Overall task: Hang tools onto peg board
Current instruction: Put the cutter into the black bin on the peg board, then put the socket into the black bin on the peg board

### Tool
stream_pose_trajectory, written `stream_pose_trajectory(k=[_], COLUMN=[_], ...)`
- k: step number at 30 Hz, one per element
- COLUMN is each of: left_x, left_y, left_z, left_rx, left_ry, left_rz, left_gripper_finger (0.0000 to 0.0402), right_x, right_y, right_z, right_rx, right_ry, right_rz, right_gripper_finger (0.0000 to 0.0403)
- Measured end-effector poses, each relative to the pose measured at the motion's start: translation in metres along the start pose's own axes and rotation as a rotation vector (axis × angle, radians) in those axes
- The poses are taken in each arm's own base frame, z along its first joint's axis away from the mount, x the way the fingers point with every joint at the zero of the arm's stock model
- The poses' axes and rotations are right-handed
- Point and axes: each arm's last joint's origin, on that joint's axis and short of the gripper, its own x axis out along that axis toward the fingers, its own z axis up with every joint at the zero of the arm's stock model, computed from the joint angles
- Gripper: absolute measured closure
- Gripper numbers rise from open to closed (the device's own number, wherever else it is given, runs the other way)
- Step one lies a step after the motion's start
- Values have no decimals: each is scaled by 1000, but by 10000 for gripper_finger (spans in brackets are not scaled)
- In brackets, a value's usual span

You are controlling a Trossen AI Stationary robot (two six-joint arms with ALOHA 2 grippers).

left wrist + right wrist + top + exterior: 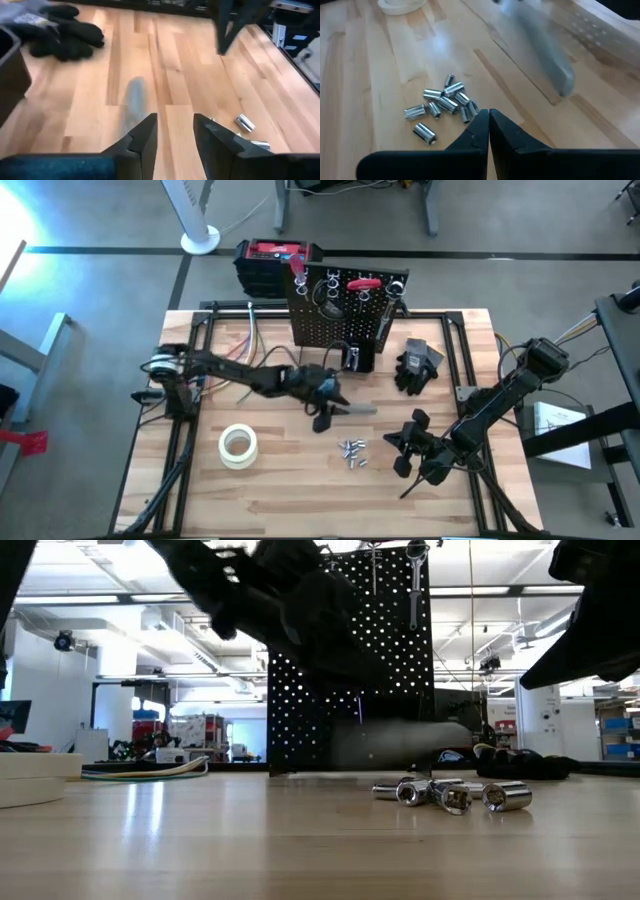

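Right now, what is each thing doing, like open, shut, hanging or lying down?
left arm: jaws part open, holding the grey tool.
right arm: jaws shut, empty.
grey tool: held in the left arm's jaws.
silvery bits: lying heaped on the table.
peg board: upright.
red-handled tool: hanging on the peg board.
tape roll: lying flat.
gloves: lying piled.

The table (300, 490) is pale wood in jointed strips, smooth with a light sheen. The sockets (442, 102) are bright polished metal, mirror-glossy. The grey tool (355, 409) looks like dull brushed metal. The peg board (330, 325) is black perforated sheet metal, matt, with shiny silvery ring hooks (330, 284) along its top. The gloves (62, 35) are black knitted cloth, matt. The tape roll (238, 446) is whitish matt paper. The left gripper (175, 137) has dark, matt plastic-looking fingers.
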Motion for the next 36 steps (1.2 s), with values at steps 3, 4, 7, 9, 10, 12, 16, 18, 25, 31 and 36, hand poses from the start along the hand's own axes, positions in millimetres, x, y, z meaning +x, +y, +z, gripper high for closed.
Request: stream_pose_trajectory(k=[3, 4, 7, 9, 10, 12, 16, 18, 25, 31, 36], left_x=[-8, -10, -17, -22, -23, -22, -19, -17, 3, 34, 53], left_y=[-20, -26, -42, -49, -52, -55, -60, -63, -89, -93, -92], left_z=[-7, -10, -23, -31, -35, -49, -66, -69, -78, -88, -93], left_rx=[26, 29, 27, 22, 14, 7, 9, 11, 173, 214, 233], left_ry=[-18, -22, -39, -60, -75, -74, -79, -77, -46, 6, 87], left_rz=[21, 21, 9, 11, 6, -1, -23, -34, -104, -101, -116], left_gripper_finger=[286, 286, 286, 286, 286, 286, 286, 286, 283, 277, 277], right_x=[0, 0, 1, 1, 1, 1, 1, 1, 0, 0, 0], right_y=[-1, -1, -1, -1, -1, -1, 0, 1, 5, 6, 6], right_z=[-1, -1, -1, -1, -1, -1, 0, 0, 1, 2, 2], right_rx=[14, 15, 20, 24, 28, 36, 52, 60, 70, 84, 85], right_ry=[-4, -6, -12, -16, -17, -20, -23, -20, 3, 1, 2], right_rz=[-5, -8, -9, -8, -8, -8, -2, 8, 60, 69, 70], right_gripper_finger=[401, 401, 401, 401, 401, 401, 401, 401, 401, 401, 400])
